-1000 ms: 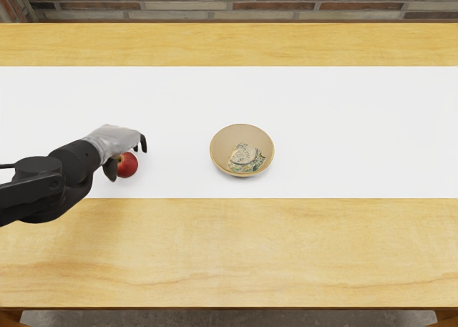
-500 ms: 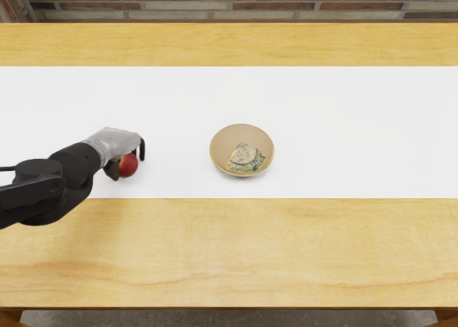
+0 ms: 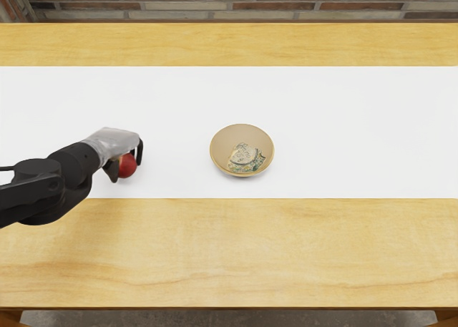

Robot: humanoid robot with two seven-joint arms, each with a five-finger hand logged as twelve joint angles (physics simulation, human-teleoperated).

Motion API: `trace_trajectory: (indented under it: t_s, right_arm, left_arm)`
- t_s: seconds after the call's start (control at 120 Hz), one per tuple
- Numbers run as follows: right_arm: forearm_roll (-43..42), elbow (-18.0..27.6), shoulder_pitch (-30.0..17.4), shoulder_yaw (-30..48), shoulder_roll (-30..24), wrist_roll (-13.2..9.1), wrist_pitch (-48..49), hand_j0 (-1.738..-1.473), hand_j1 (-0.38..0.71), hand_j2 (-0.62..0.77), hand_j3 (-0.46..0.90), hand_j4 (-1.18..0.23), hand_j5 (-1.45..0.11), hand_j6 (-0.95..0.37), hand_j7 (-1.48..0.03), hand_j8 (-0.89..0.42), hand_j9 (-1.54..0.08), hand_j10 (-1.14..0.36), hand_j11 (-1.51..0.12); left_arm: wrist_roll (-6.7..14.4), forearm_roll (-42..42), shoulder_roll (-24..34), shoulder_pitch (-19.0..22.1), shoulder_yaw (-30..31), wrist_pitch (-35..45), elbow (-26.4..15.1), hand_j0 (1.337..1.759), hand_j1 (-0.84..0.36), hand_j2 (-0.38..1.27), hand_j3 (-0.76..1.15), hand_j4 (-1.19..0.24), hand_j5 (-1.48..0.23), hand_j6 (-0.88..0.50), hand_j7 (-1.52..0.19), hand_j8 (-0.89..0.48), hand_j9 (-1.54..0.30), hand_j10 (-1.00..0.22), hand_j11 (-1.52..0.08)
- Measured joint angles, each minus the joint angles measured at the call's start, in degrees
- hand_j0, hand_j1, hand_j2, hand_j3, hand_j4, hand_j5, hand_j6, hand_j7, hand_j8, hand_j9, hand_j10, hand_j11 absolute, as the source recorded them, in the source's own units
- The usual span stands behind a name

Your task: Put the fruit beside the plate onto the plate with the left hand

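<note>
Items recorded, by kind and number:

- One fruit (image 3: 128,166), red and round.
- One plate (image 3: 222,137), tan, bearing one patterned mark at its centre.
- One left hand (image 3: 118,148), mine, the only hand I count in the head view.
- One arm (image 3: 43,187), dark, also mine, entering from the left edge.
- One table (image 3: 229,255), wooden.
- One runner (image 3: 322,112), white, laid across the table.
- One brick wall (image 3: 229,1), along the top edge.

Total: seven items, one of each kind.
</note>
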Motion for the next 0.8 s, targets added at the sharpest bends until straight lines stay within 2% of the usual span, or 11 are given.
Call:
trace_trajectory:
  t_s: [0.175, 0.492, 0.8]
  right_arm:
    - [0.0, 0.0, 0.0, 0.02, 0.0, 0.0, 0.0, -1.658, -0.33, 0.0, 0.0, -0.01, -0.02, -0.01, -0.02, -0.01, -0.02, -0.01, -0.02]
    - [0.0, 0.05, 0.02, 0.05, 0.0, 0.0, 0.0, -1.658, -0.33, 0.0, 0.0, -0.01, -0.02, -0.01, -0.02, -0.01, -0.02, -0.01, -0.02]
    - [0.0, 0.09, 0.03, 0.05, 0.0, 0.0, 0.02, -1.658, -0.33, 0.0, 0.0, -0.01, -0.02, -0.01, -0.02, -0.01, -0.02, -0.01, -0.02]
  left_arm:
    - [0.0, -1.25, -0.1, -0.18, -0.51, 0.14, 0.0, 1.653, -0.26, 0.28, 0.0, -0.62, -0.94, -0.42, -0.92, -0.48, -0.92, -0.68, -0.91]
    - [0.02, -5.22, -0.11, -0.95, -3.1, 0.13, -0.05, 1.654, -0.28, 0.33, 0.0, -0.63, -0.93, -0.43, -0.9, -0.49, -0.89, -0.67, -0.89]
    - [0.0, -14.19, -0.12, -1.22, -9.77, -0.06, -0.09, 1.655, -0.28, 0.33, 0.0, -0.63, -0.9, -0.44, -0.87, -0.5, -0.87, -0.66, -0.87]
